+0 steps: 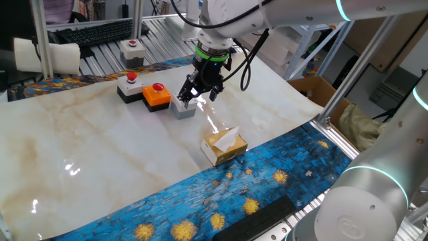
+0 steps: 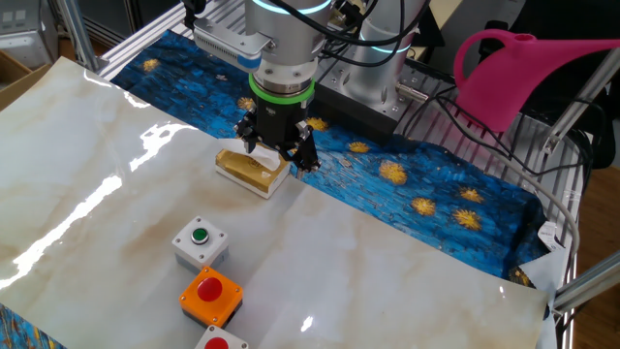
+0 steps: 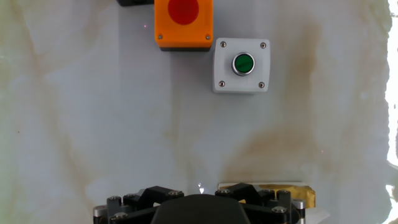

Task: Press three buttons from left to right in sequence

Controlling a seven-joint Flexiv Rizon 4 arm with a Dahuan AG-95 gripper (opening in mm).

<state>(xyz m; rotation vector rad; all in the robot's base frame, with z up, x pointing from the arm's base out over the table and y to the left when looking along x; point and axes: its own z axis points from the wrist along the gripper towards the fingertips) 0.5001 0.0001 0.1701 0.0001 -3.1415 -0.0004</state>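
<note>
The three buttons stand in a row. The black box with a white top and red button (image 1: pixel 130 86) is at the left, the orange box with a red button (image 1: pixel 156 95) in the middle, and the grey box with a green button (image 2: pixel 201 240) at the right. My gripper (image 1: pixel 198 95) hangs in the air just past the grey box (image 1: pixel 182 107), on the side toward the tissue box, touching none of them. Its fingers are spread apart and open, with nothing between them (image 2: pixel 278 160). The hand view looks down on the green button (image 3: pixel 243 63) and the orange box (image 3: pixel 183 22); the fingertips show at the bottom there.
A tan tissue box (image 1: pixel 224 146) lies on the marble sheet right of the buttons, under my hand in the other fixed view (image 2: pixel 254 170). A separate pale grey box with a red button (image 1: pixel 132 50) sits behind the row. A pink watering can (image 2: pixel 513 68) stands on the table's metal edge.
</note>
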